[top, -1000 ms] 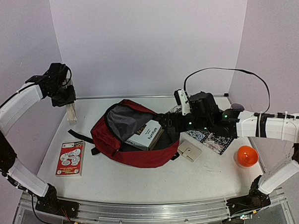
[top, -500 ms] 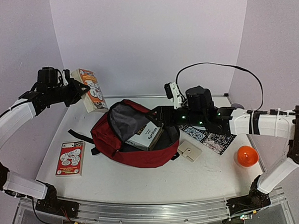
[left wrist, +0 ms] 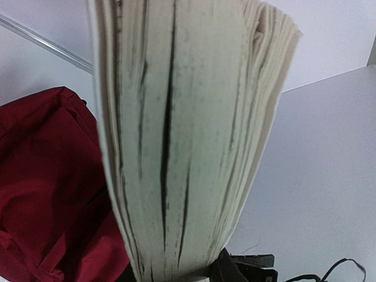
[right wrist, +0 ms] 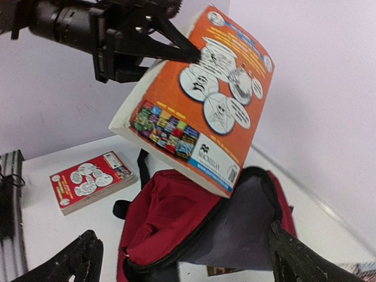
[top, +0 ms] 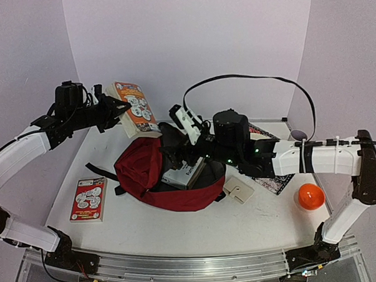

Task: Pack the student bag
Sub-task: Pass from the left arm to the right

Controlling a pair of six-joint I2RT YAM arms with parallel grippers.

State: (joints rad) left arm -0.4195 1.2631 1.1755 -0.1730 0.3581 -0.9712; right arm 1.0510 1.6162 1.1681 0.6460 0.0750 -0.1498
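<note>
top external: left fingers (top: 113, 106) clamp the orange book (top: 137, 109), right fingers (right wrist: 77, 263) apart by student bag (top: 139, 175); corner grip may slip.

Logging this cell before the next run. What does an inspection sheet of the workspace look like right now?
Surface: white table, no spills seen.
Job's things: student bag lying open, white book inside; orange book held in the air.
Clutter: red book, beige box, orange ball, black-and-white patterned item.
Grippers: left gripper shut on the orange book; right gripper at the bag's mouth, jaws wide apart.
Cables: black cable looping above the right arm.
Surroundings: lilac walls.
</note>
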